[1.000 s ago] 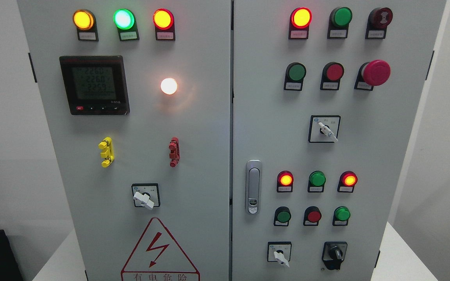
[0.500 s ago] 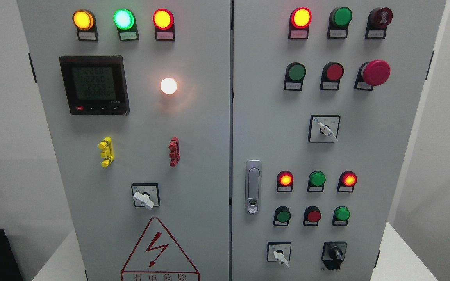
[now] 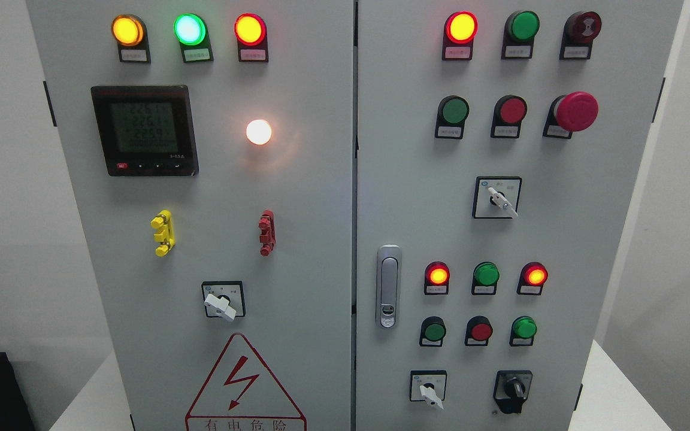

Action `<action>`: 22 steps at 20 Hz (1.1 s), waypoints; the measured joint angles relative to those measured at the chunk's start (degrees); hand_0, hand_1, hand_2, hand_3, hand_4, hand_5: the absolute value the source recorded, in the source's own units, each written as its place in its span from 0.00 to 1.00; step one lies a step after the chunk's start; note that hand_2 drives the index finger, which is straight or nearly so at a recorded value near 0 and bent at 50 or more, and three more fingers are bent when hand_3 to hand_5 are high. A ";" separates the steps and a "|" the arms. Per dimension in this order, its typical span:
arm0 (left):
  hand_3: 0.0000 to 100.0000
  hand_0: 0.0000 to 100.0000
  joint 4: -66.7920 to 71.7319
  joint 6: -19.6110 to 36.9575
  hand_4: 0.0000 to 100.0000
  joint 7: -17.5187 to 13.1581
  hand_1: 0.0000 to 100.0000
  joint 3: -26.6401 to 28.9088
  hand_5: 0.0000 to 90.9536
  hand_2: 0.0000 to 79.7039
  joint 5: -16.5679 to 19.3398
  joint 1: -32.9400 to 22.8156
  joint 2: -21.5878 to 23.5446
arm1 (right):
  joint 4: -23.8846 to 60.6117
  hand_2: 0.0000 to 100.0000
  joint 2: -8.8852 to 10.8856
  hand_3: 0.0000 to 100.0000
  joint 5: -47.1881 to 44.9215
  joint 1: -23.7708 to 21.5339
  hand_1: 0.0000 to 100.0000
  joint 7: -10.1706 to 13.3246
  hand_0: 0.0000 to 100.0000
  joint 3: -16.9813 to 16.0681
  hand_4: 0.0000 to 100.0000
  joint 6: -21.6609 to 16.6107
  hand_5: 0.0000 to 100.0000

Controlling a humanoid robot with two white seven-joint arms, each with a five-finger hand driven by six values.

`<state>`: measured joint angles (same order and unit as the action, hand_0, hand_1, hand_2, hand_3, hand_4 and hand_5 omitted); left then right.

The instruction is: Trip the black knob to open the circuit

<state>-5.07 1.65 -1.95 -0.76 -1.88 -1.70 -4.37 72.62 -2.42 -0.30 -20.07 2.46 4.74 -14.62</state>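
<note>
Still, almost nothing has changed over the last second: only the digits on the meter have flickered, and the cabinet, its lamps and its switches look as they did before. No hand has come into view, so whether the fingers are apart or together cannot be told. This suggests the task has not yet begun; the reach toward the target is the step to come.

The black knob sits at about 5 o'clock in the view, low on the right door, in a black housing. Its grip stands nearly upright. Just beside it, at its 9 o'clock, is a white switch, and this is the neighbour most likely to be bumped by mistake. At the knob's 12 o'clock there is a row of three buttons, near but apart from it. The door handle is further away, at about 10 o'clock.

Open room lies at the knob's 3 o'clock: a bare strip of door, then the door edge, then the white table and the wall. A right hand coming from 5 o'clock would probably have the clearest way. The knob is close to the bottom edge of the view, so an arm rising there may hide it.
</note>
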 measured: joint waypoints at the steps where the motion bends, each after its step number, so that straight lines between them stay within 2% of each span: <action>1: 0.00 0.12 0.00 0.00 0.00 0.00 0.39 0.00 0.00 0.00 0.00 0.00 0.00 | 0.84 0.00 0.00 0.71 0.00 -0.01 0.59 0.29 0.31 -0.07 0.54 -0.10 0.37; 2: 0.00 0.12 0.00 0.00 0.00 0.00 0.39 0.00 0.00 0.00 0.00 0.00 0.00 | 1.61 0.00 0.00 0.77 0.00 -0.02 0.61 0.55 0.31 -0.10 0.57 -0.15 0.39; 4: 0.00 0.12 0.00 0.00 0.00 0.00 0.39 0.00 0.00 0.00 0.00 0.00 0.00 | 3.33 0.00 0.00 0.79 -0.25 -0.03 0.63 1.23 0.32 -0.15 0.60 -0.23 0.41; 7: 0.00 0.12 0.00 0.00 0.00 0.00 0.39 0.00 0.00 0.00 0.00 0.00 0.00 | 6.64 0.00 -0.01 0.85 -2.79 -0.14 0.67 2.91 0.27 -0.18 0.70 -0.64 0.51; 10: 0.00 0.12 0.00 0.00 0.00 0.00 0.39 0.00 0.00 0.00 0.00 0.00 0.00 | 10.06 0.00 -0.01 0.87 -3.49 -0.26 0.73 3.63 0.46 -0.20 0.73 -0.69 0.55; 14: 0.00 0.12 0.00 0.00 0.00 0.00 0.39 0.00 0.00 0.00 0.00 0.00 0.00 | 14.00 0.00 -0.01 0.88 -3.60 -0.29 0.78 3.69 0.60 -0.20 0.76 -0.74 0.61; 20: 0.00 0.12 0.00 0.00 0.00 0.00 0.39 0.00 0.00 0.00 0.00 0.00 0.00 | 16.95 0.00 -0.14 0.92 -3.61 -0.18 0.80 3.86 0.69 -0.27 0.81 -0.76 0.70; 22: 0.00 0.12 0.00 0.00 0.00 0.00 0.39 0.00 0.00 0.00 0.00 0.00 0.00 | 17.89 0.00 -0.60 0.95 -3.61 0.33 0.79 4.82 0.71 -0.26 0.84 -0.76 0.75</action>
<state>-5.07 1.65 -1.95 -0.76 -1.89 -1.70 -4.37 90.51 -3.01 -3.91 -19.74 7.27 4.48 -15.38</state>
